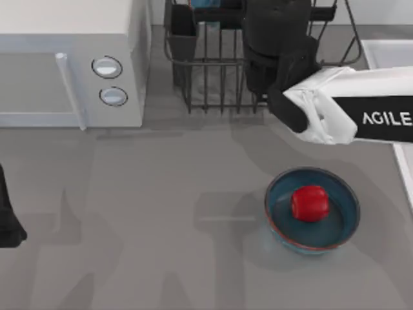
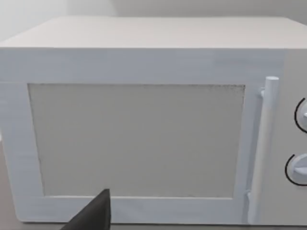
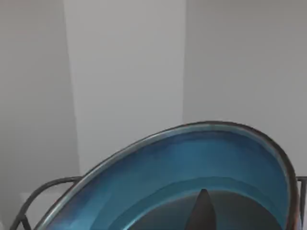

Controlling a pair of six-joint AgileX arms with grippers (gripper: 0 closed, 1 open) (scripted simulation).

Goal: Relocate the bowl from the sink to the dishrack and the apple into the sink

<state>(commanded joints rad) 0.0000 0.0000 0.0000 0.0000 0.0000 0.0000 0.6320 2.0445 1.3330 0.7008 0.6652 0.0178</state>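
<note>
**Bowl at the rack, apple in a second bowl on the table**

Top view, clock positions taken from the table centre.

- Dishrack stands at 12 o'clock, with its black cup at the rack's 9 o'clock corner. Microwave is at 10 o'clock.
- Right arm comes in from 3 o'clock. The right gripper is over the rack's 3 o'clock half.
- Right wrist view: the blue bowl is tilted steeply, its inside facing the camera, close against the gripper. Rack wires curve behind its rim. Cannot tell whether this gripper is clamped on the bowl or apart.
- Sink: its white rim shows at the 2 to 3 o'clock edge of the table.
- Apple sits inside a second bowl on the table at 4 o'clock, just beside the sink rim.
- Left arm is parked at 9 o'clock. The left gripper faces the microwave door; cannot tell its state either.
</note>
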